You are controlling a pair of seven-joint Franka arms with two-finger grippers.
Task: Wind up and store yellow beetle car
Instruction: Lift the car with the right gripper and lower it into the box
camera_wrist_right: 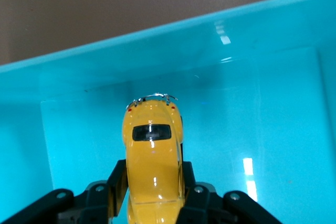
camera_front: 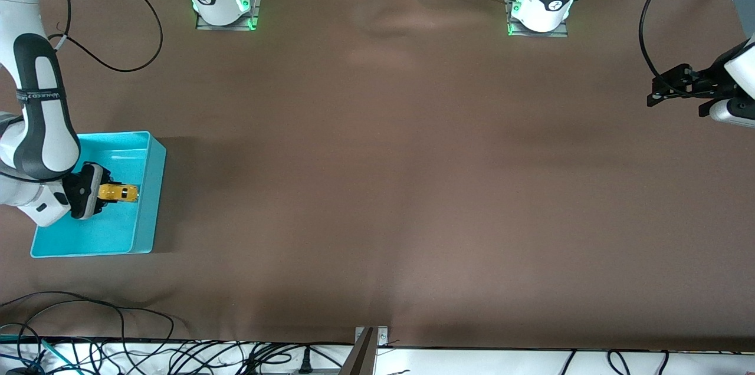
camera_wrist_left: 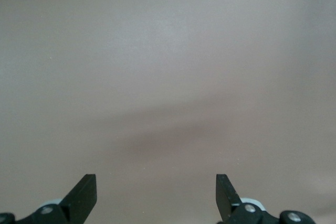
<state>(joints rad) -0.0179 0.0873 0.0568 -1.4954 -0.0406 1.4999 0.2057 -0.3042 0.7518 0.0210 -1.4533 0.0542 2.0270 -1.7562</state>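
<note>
My right gripper (camera_front: 109,193) is shut on the yellow beetle car (camera_front: 119,192) and holds it over the inside of the turquoise bin (camera_front: 154,186) at the right arm's end of the table. In the right wrist view the car (camera_wrist_right: 153,156) sits between my two fingers (camera_wrist_right: 116,179), its roof and dark window facing the camera, above the bin's floor (camera_wrist_right: 262,129). Whether the car touches the floor I cannot tell. My left gripper (camera_front: 657,95) is open and empty above the bare table at the left arm's end; its fingertips (camera_wrist_left: 84,192) stand wide apart.
The brown table cloth (camera_front: 383,157) spans the whole surface. Cables (camera_front: 118,351) lie along the table's edge nearest the front camera. A metal bracket (camera_front: 368,342) stands at the middle of that edge.
</note>
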